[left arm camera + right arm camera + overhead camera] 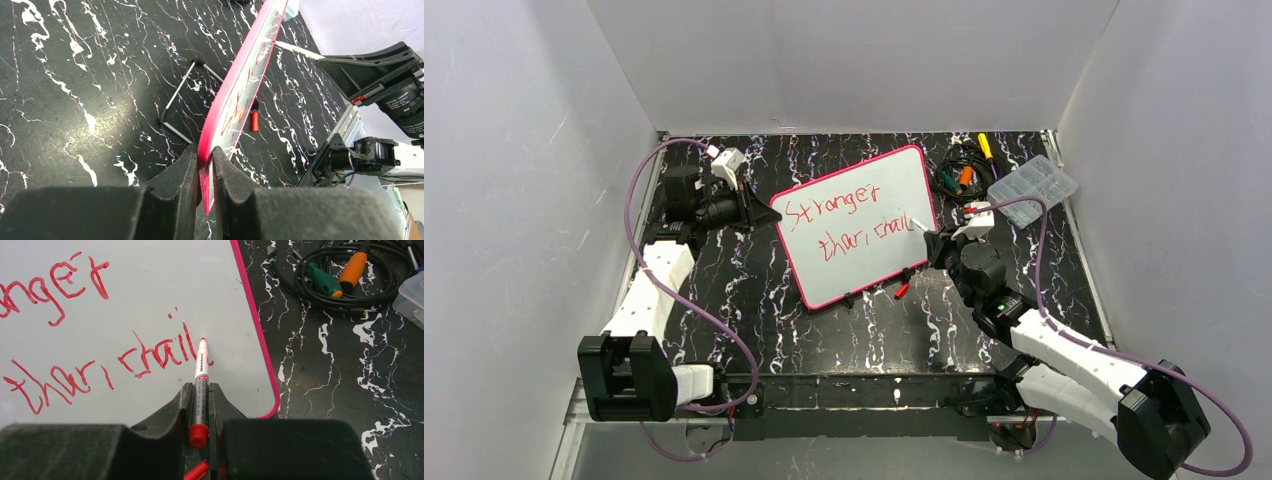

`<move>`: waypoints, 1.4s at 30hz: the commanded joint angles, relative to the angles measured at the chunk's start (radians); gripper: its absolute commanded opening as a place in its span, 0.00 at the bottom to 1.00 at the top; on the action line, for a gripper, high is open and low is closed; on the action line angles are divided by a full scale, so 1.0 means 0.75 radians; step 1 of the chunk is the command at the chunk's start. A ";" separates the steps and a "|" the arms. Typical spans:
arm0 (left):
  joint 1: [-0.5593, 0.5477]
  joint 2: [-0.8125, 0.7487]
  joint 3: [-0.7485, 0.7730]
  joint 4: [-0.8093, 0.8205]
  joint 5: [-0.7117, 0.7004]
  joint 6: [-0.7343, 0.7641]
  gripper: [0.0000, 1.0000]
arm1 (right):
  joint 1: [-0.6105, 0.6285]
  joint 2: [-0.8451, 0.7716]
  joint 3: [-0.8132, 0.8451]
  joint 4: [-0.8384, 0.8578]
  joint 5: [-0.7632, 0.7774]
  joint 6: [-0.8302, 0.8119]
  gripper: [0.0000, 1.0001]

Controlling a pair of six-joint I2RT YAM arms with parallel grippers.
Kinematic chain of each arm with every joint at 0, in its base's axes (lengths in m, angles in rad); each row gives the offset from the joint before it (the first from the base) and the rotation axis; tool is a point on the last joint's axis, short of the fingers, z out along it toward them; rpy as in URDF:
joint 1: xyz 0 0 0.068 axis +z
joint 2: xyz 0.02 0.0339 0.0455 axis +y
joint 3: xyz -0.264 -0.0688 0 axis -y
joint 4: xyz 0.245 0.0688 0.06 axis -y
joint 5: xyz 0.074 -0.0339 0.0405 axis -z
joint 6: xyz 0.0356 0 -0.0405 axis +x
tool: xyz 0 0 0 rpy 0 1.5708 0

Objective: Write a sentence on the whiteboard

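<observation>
the black table (754,300), veined with white, carries everything. the whiteboard (864,270) stands at its middle, with a pink-red border all round. it sits corner-wise in the top view and leans on a wire stand (179,102) that shows behind it in the left wrist view.

the left pincer (204,152) is at the whiteboard's left corner, drawn narrow and clamped on the pink border, one finger on each face of the board. the right pincer (200,388) is at the whiteboard's right side, closed tight round a red marker (201,365). the marker's barrel runs out between the fingers and over the white face.

beyond the whiteboard's far right corner lies a clear plastic compartment box (1032,185), well apart from the board. between that box and the whiteboard is a coil of black cable (954,180), with a green-handled tool (324,282) and an orange-handled tool (353,269) lying on it.

the sentence (852,222) runs in thin red strokes on the whiteboard's face in two slanted lines: "stronger" above, "than, chail" below. the marker's tip is just right of the last letter of the lower line, near the whiteboard's right border. whether it touches the surface i cannot tell.

a small red cap (902,290) lies on the table just beside the whiteboard's near edge, toward its right end.
</observation>
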 commanded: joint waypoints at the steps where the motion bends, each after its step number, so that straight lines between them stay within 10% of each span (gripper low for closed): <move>1: -0.008 -0.024 -0.008 -0.014 0.003 0.021 0.00 | -0.006 0.016 0.033 0.079 -0.015 -0.004 0.01; 42: -0.008 -0.023 -0.009 -0.014 0.002 0.020 0.00 | -0.009 0.004 -0.021 0.026 -0.036 0.075 0.01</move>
